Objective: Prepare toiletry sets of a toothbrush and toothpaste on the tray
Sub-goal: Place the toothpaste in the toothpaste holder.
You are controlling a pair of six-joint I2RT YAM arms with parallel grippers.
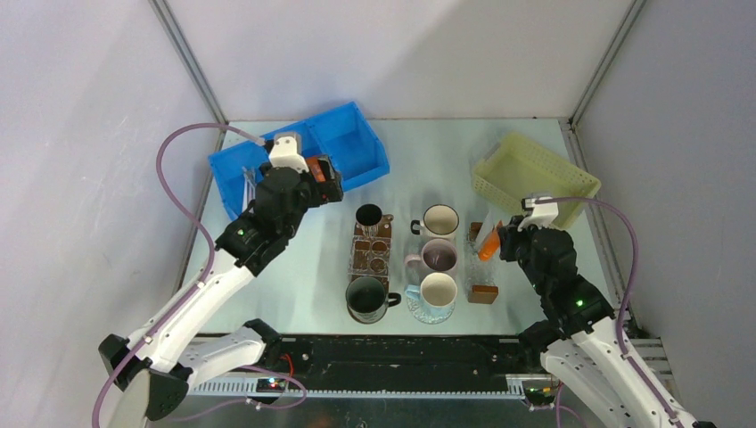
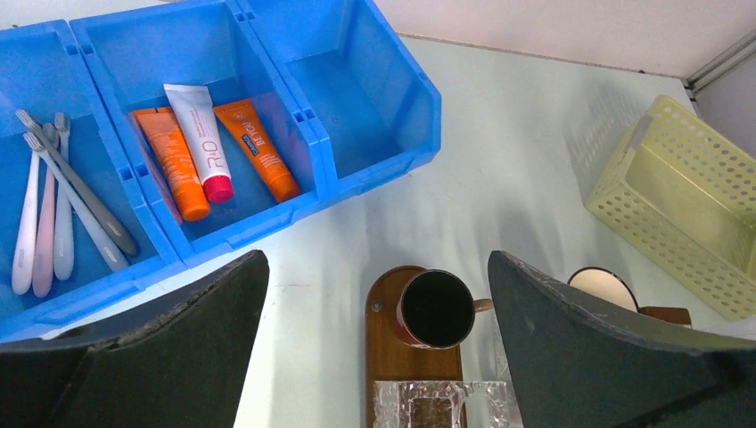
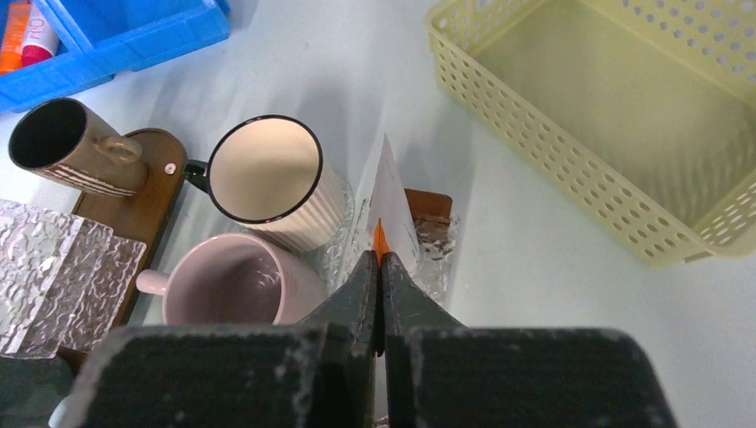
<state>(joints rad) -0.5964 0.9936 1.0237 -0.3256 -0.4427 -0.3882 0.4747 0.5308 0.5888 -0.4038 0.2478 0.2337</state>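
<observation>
Several grey and pale pink toothbrushes (image 2: 53, 214) lie in the left compartment of the blue bin (image 2: 374, 174). Two orange toothpaste tubes and one white tube (image 2: 209, 147) lie in the middle compartment. My left gripper (image 2: 374, 294) is open and empty above the table, between the bin and a dark mug (image 2: 437, 308) on a wooden tray (image 2: 388, 357); it also shows in the top view (image 1: 325, 183). My right gripper (image 3: 381, 263) is shut on an orange toothpaste tube (image 3: 390, 192). In the top view it (image 1: 499, 241) holds this tube (image 1: 488, 242) over a clear box right of the mugs.
A cream mug (image 3: 267, 169), a pink mug (image 3: 232, 285) and a brown mug (image 3: 71, 147) stand close together. A clear brown-lidded box (image 1: 482, 285) is beside them. A yellow perforated basket (image 3: 571, 169) sits at the back right. The bin's right compartment is empty.
</observation>
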